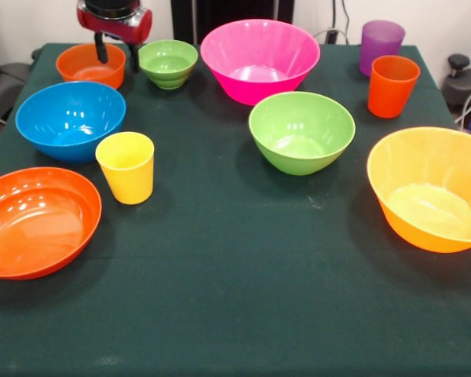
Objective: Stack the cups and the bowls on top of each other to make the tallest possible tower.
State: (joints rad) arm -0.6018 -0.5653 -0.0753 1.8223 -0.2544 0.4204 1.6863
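Nothing was stacked yet; every piece was set apart on the table. The pink bowl and yellow-orange bowl were widest, then the shallow orange bowl, blue bowl and medium green bowl. The gripper was held open astride the small red-orange bowl rim, seemingly for a grasp.

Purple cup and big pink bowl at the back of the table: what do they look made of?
The purple tumbler-shaped cup looks like frosted, slightly see-through plastic, with a matte, hazy wall. The large pink round bowl looks like glossy opaque plastic, with bright highlights inside and faint ribbing on its wall. Both are probably moulded plastic.
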